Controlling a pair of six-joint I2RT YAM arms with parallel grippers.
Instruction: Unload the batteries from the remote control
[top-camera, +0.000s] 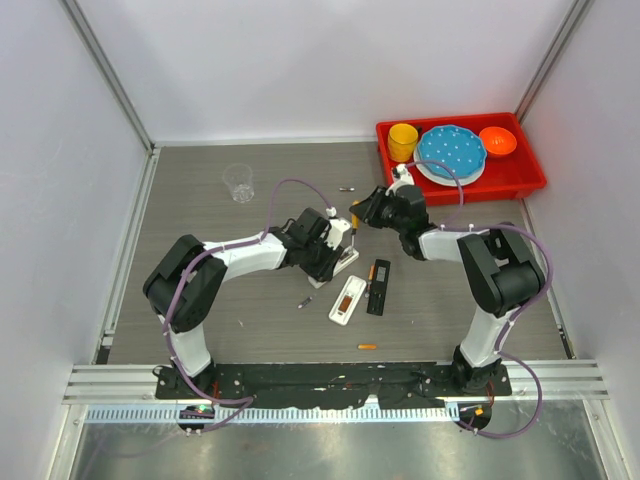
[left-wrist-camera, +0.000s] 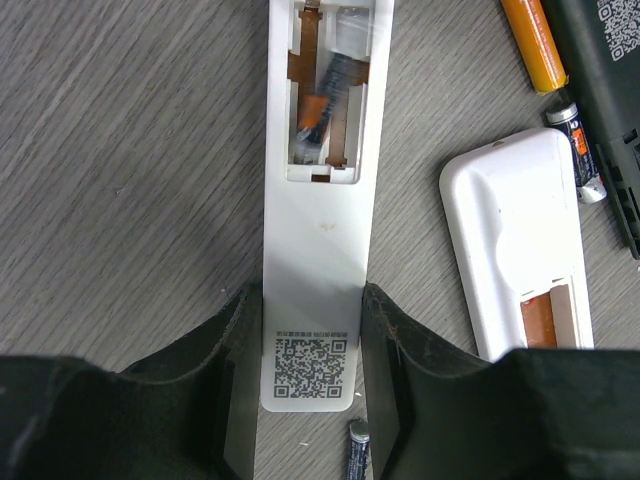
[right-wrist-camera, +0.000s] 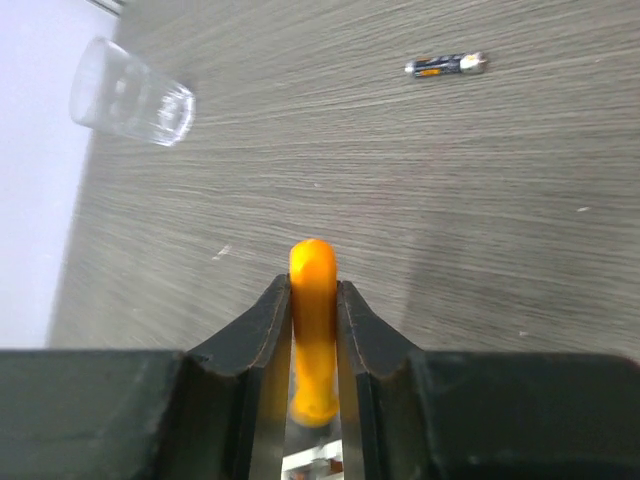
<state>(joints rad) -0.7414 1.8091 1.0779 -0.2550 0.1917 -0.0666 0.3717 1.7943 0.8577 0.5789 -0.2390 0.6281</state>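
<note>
Battery (left-wrist-camera: 322, 100), blurred, sits in open compartment of white remote control (left-wrist-camera: 315, 260), which lies flat on counter (left-wrist-camera: 120, 150). Left pincer (left-wrist-camera: 312, 330) grips its QR-code end from both sides. Dark battery (left-wrist-camera: 580, 150) lies just beside black remote (left-wrist-camera: 605, 70). Another dark cell (right-wrist-camera: 445, 65) lies loose, well apart. Orange battery (top-camera: 367, 346) lies near arm bases. Second white remote (left-wrist-camera: 515, 250) is near held one. Right pincer (right-wrist-camera: 313, 300) is closed on orange tool handle (right-wrist-camera: 314, 265). Clear glass (right-wrist-camera: 130, 95) stands far left.

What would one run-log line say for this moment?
left gripper: clamps slim white plastic remote, battery bay open | right gripper: shut on orange-handled tool | dark grey battery: loose on grey table
</note>
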